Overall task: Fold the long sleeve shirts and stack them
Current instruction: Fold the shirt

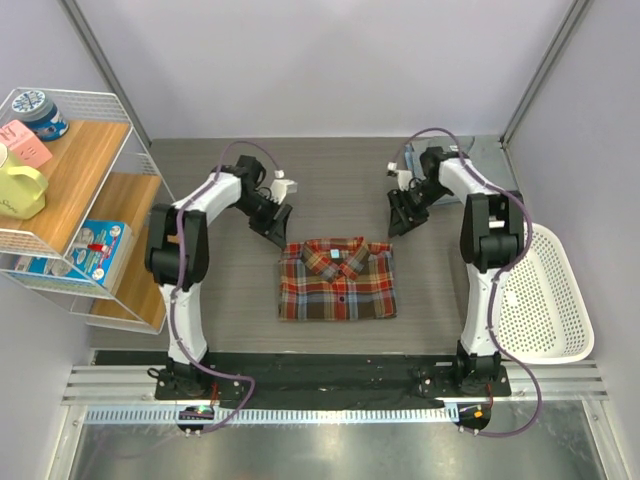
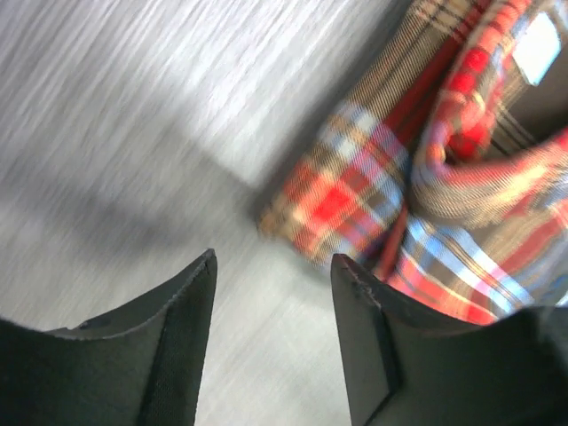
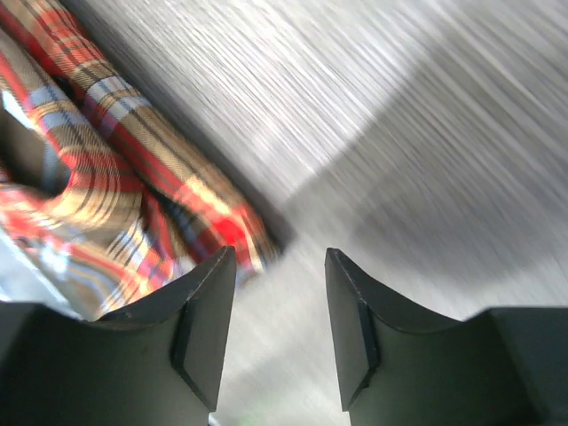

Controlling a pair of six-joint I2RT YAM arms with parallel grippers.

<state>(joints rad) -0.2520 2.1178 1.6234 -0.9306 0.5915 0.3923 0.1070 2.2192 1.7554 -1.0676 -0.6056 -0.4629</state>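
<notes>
From above I see the plaid shirt [image 1: 337, 279] folded into a rectangle in the middle of the surface [image 1: 230, 290], with the left tool [image 1: 277, 228] and right tool [image 1: 403, 215] near its far corners. Only the wrist cameras show both tools spread, nothing between the fingers, with bare surface below. Those views are blurred and cut the shirt off at their edges.

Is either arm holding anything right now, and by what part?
Nothing is held. The left gripper and right gripper are both open, with only bare table showing in each gap, beside the folded plaid shirt.
</notes>
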